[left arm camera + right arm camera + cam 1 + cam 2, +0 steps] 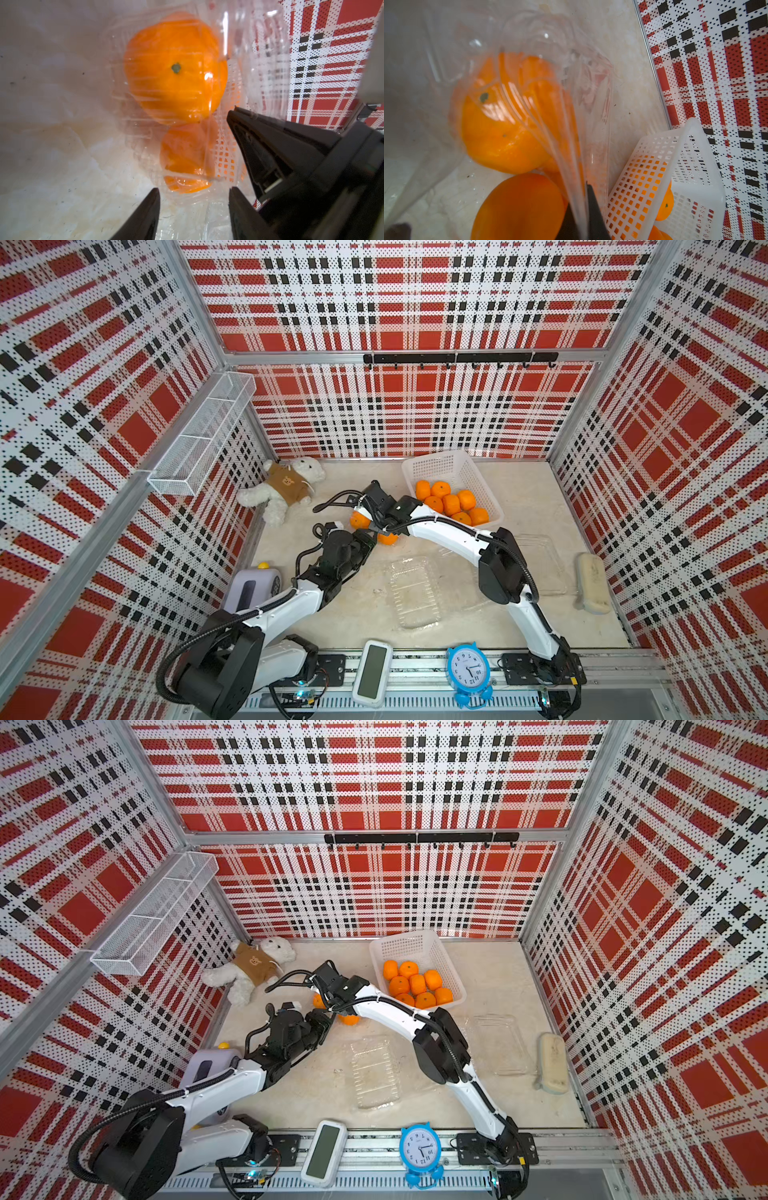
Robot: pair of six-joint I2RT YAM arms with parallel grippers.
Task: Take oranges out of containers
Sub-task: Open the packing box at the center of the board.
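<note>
A clear container (pixel 529 87) with oranges (pixel 174 70) inside lies left of the white basket. Two of its oranges (pixel 360 521) (pixel 348 1019) peek out from under the arms in both top views. My right gripper (pixel 586 187) is shut on that container's thin plastic wall, which runs up between its jaws. My left gripper (pixel 194 199) is open just in front of the container, with clear plastic lying between its fingers (pixel 153 207). Two more clear containers (pixel 415 593) (pixel 540 564) lie empty on the table.
The white perforated basket (pixel 451 466) at the back holds several oranges. A teddy bear (pixel 286 489) lies back left, a white device with a yellow ball (pixel 253 585) at the left, a cream block (pixel 592 583) at the right. A blue clock (pixel 469 672) and white gadget (pixel 372 672) stand on the front rail.
</note>
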